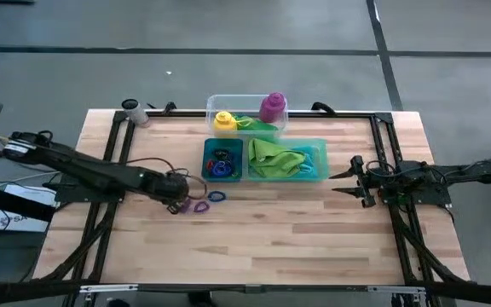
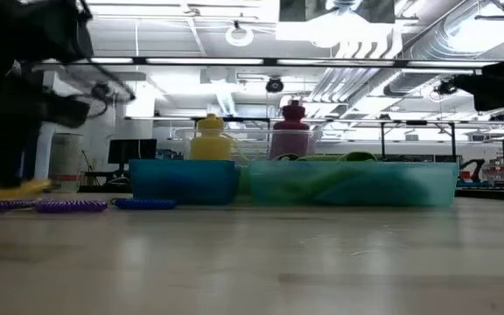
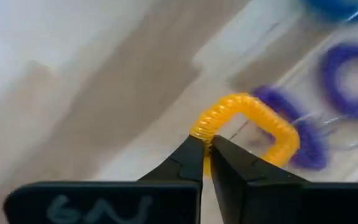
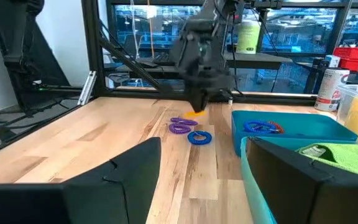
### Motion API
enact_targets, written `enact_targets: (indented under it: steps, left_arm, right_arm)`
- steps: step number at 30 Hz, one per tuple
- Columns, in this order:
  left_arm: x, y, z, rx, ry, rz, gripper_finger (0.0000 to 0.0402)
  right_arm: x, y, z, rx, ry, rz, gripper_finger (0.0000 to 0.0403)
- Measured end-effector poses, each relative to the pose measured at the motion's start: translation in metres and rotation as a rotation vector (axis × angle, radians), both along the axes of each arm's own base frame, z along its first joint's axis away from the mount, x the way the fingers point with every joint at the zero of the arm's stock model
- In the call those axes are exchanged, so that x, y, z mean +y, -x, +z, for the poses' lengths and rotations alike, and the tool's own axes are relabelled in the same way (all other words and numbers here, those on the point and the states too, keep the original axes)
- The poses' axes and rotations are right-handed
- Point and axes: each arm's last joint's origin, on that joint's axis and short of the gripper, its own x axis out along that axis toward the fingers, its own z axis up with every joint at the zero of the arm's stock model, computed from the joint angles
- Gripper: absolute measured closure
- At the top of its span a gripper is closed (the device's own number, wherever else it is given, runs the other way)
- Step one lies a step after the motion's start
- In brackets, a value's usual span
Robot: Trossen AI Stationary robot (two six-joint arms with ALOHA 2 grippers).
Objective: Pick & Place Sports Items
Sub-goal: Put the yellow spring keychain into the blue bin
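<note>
The yellow ring is the thing in play right now: the left pincer is clamped on one edge of it, down on the desk just in front of the teal tray. Looks like the grab just landed, so the lift and drop are still to do.

Progress looks pretty far along. A bunch of rings are already sitting in the small compartment of the tray, the green cloths fill the bigger one, and the yellow bottle and purple bottle stand in the clear tub behind it. What's left on the wood: the yellow one being pinched, a couple of purple rings right next to it, and a blue ring slightly closer to the tray.

In the way? Mostly those purple rings, which lie touching or nearly touching the yellow one, so one could probably snag and get dragged along. The tray wall has to be cleared too.

The right pincer waits off to the side by the tray's far end, fingers spread partway, holding nothing.
</note>
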Motion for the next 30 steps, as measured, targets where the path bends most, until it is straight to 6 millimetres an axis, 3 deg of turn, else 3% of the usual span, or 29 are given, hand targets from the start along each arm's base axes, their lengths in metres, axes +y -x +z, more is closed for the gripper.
enact_targets:
  steps: [7,14,19,30]
  left_arm:
    - [0.010,-0.008,0.038,-0.168,-0.179,-0.049,0.0399]
    - [0.032,-0.021,0.059,-0.283,-0.322,-0.084,0.0400]
    - [0.050,-0.033,0.062,-0.341,-0.404,-0.109,0.0400]
    - [0.083,-0.067,0.050,-0.359,-0.616,-0.239,0.0399]
  right_arm:
    - [0.000,0.000,0.000,0.000,0.000,0.000,0.0214]
    - [0.000,0.000,0.000,0.000,0.000,0.000,0.0214]
    - [0.000,0.000,0.000,0.000,0.000,0.000,0.0214]
    - [0.000,0.000,0.000,0.000,0.000,0.000,0.0214]
